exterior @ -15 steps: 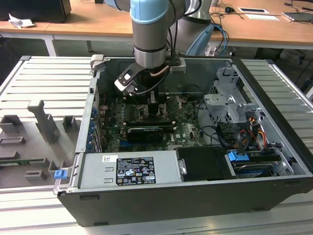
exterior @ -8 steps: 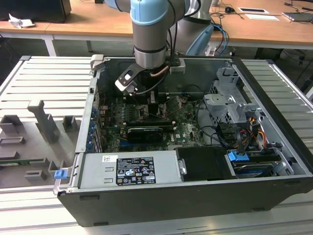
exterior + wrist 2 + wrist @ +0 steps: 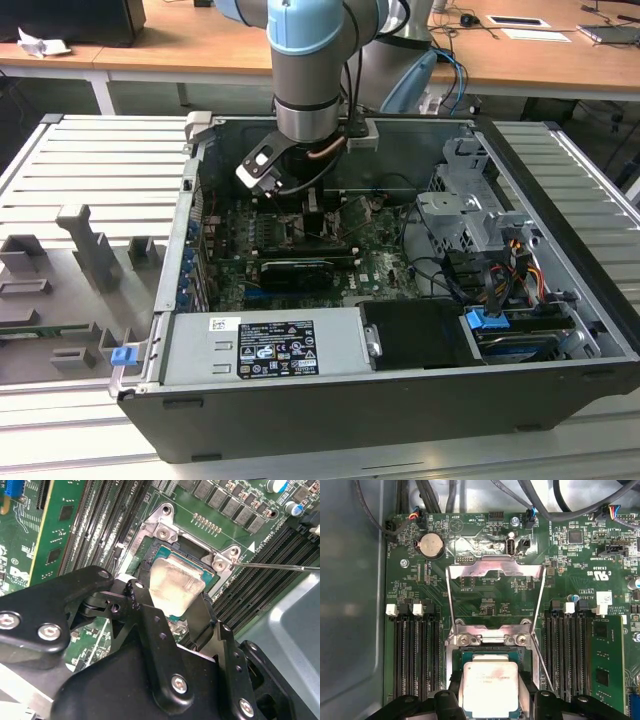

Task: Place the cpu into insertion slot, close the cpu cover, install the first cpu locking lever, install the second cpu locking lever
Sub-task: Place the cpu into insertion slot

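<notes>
Over the socket: the black two-fingered gripper hangs directly above the square black-rimmed insertion slot, on the green motherboard, down inside the open dark-grey computer case.
Arm: the grey-and-pale-blue robot arm reaches straight down into the case above the slot.
Fingers: clamped on the chip. One black finger presses each of two opposite edges, so this is a real grip.
Cpu: the small flat square cpu with the dull silver-grey metal top sits between those fingers, squarely over the slot. In the second wrist view it covers most of the dark pin field. I cannot tell whether it is already bedded down or hovering just above.
Cpu cover: the thin silvery metal cpu cover, a frame with a cut-out centre, is swung open and lies beyond the slot's hinged edge, well clear of the chip.
Locking lever: a thin steel wire lever runs loose just beside the slot, not latched.
Neighbours: long black memory slots flank the slot on both sides.
Progress: by my reading, step one is in hand and not released. The cover is unclosed, and with it open neither lever can be locked, so three steps are left.
</notes>
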You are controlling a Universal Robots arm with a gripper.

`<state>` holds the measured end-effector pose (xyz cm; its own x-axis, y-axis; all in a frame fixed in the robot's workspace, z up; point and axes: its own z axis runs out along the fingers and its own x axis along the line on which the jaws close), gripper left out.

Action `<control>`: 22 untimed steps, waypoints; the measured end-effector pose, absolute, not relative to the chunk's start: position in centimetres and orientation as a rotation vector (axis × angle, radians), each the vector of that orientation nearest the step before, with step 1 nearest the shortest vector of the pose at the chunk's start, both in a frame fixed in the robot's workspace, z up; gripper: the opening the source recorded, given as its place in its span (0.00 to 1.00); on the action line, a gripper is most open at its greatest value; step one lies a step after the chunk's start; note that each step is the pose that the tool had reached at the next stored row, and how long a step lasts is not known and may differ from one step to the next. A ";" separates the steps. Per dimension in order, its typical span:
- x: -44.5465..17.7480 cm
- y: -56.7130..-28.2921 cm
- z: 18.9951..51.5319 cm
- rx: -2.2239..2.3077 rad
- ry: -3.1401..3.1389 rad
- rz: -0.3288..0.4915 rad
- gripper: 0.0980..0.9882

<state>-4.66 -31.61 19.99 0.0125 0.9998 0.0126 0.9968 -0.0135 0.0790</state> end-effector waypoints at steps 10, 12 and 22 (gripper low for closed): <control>-4.7 -31.6 20.0 2.201 2.173 0.102 0.56; -4.7 -31.6 20.1 2.201 2.172 0.101 0.55; -4.7 -31.6 20.1 2.197 2.169 0.092 0.48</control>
